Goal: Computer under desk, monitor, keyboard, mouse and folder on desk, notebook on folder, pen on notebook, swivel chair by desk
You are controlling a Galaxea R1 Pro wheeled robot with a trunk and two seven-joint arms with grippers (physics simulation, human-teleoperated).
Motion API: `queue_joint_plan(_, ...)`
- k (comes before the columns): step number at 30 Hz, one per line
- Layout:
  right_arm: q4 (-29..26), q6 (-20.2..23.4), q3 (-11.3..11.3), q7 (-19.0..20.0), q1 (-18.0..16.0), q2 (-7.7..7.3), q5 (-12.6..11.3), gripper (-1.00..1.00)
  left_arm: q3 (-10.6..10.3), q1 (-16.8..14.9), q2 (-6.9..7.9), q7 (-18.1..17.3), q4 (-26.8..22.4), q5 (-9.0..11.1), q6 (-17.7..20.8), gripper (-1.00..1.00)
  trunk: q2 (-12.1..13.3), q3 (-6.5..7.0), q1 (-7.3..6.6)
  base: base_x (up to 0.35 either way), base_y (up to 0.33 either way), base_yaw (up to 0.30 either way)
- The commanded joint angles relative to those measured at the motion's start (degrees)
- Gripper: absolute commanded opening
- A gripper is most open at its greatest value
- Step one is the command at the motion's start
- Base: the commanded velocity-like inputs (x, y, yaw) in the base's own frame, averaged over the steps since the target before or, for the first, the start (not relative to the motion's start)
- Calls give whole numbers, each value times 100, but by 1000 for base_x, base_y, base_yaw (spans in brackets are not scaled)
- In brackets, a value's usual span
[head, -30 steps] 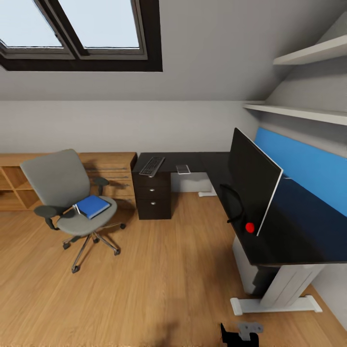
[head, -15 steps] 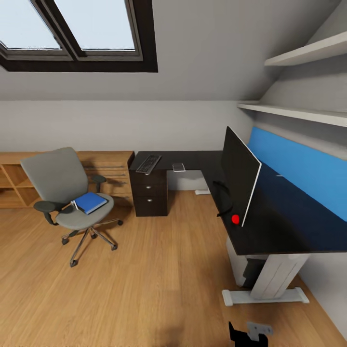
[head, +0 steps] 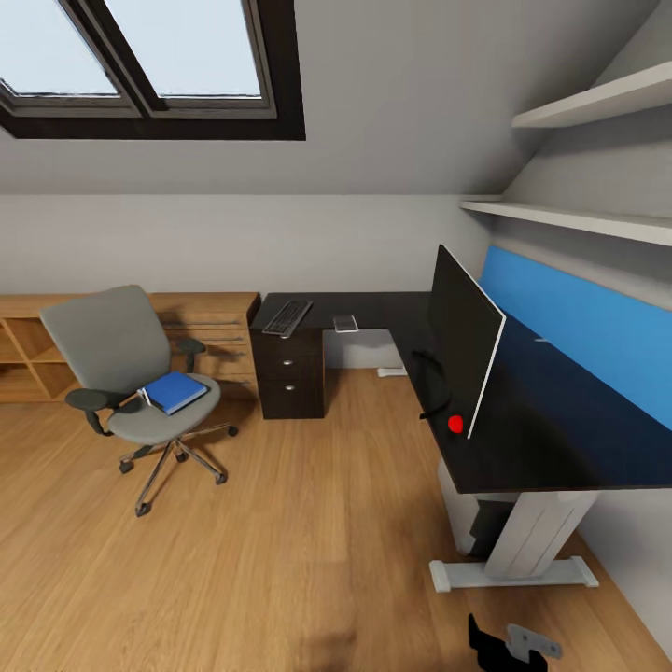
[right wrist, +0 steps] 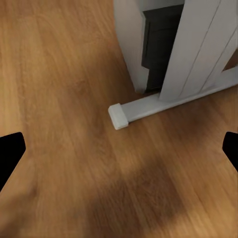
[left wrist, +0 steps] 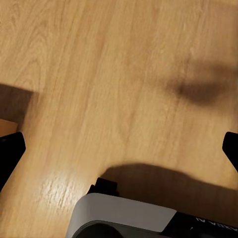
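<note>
The grey swivel chair (head: 119, 359) stands on the floor left of the desk (head: 383, 310), with the blue folder (head: 175, 391) on its seat. On the desk's far wing lie the keyboard (head: 287, 317) and the small grey notebook (head: 346, 324). The monitor (head: 464, 347) stands on the near wing. The light-grey computer (head: 459, 511) sits under that wing, and the right wrist view shows the computer (right wrist: 130, 44) close by. The mouse is out of view, and the pen is too small to tell. My right gripper (head: 495, 644) (right wrist: 119, 151) is open over the floor. My left gripper (left wrist: 119, 151) is open too, with nothing between its fingers.
A light-wood dresser (head: 215, 322) and open shelving (head: 23, 359) line the back wall behind the chair. The desk's white leg (right wrist: 198, 49) and foot (right wrist: 121, 116) rest on the floor just ahead of my right gripper. Wall shelves (head: 579, 219) hang above the desk.
The camera pulled back a second ago, so everything shrank and shifted left, and it has held still since. My right gripper has slid a little to the right at the head view's bottom edge.
</note>
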Motion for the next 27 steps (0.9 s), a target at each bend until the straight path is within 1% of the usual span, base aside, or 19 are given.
queue_joint_plan(1,3,-28,-32,7,-3,-7,-5,100,-14,-3,-1,22,3,7,-18,100,-4,-6,0,0,0,0)
queue_joint_plan(5,-4,-41,-37,4,-5,-63,-24,100,-13,-3,0,22,3,7,-18,100,-4,-6,0,0,0,0)
queue_joint_plan(10,-46,-6,-61,-3,-4,-316,-56,100,-12,-3,0,22,3,7,-18,100,-4,-6,0,0,0,0)
queue_joint_plan(11,-54,14,-68,-4,-4,-404,-64,100,-12,-3,-2,22,3,7,-18,100,-4,-6,0,0,0,0)
queue_joint_plan(13,-67,32,-74,-4,-5,-505,-79,100,-13,-3,-2,22,3,7,-18,100,-4,-6,0,0,0,0)
queue_joint_plan(15,-83,38,-76,-5,-5,-547,-85,100,-14,-3,-3,22,3,7,-18,100,-4,-6,0,0,0,0)
queue_joint_plan(17,-237,61,-79,-9,-5,-594,-90,100,-13,-3,-6,22,3,7,-18,100,-4,-6,0,0,0,0)
queue_joint_plan(20,-459,190,-79,-16,-5,-613,-92,100,-13,-3,-7,22,3,7,-18,100,-4,-6,0,0,0,0)
queue_joint_plan(22,-769,529,-77,-16,-5,-637,-89,100,-10,-3,-5,22,3,7,-18,100,-4,-6,0,0,0,0)
queue_joint_plan(23,-1032,829,-77,-15,-5,-670,-88,100,-9,-3,-6,22,3,7,-18,100,-4,-6,0,0,0,0)
queue_joint_plan(24,-1171,988,-77,-15,-4,-690,-88,100,-10,-3,-7,22,3,7,-16,100,-4,-6,0,0,0,0)
queue_joint_plan(25,-1441,1296,-78,-15,4,-735,-87,100,-9,-3,-8,22,3,7,-17,100,-4,-6,0,0,0,0)
queue_joint_plan(26,-1568,1439,-79,-14,11,-752,-87,100,-8,-3,-8,22,3,7,-17,100,-4,-6,0,0,0,0)
queue_joint_plan(27,-1798,1688,-79,-14,35,-778,-86,100,-8,-3,-8,22,3,7,-17,100,-4,-6,0,0,0,0)
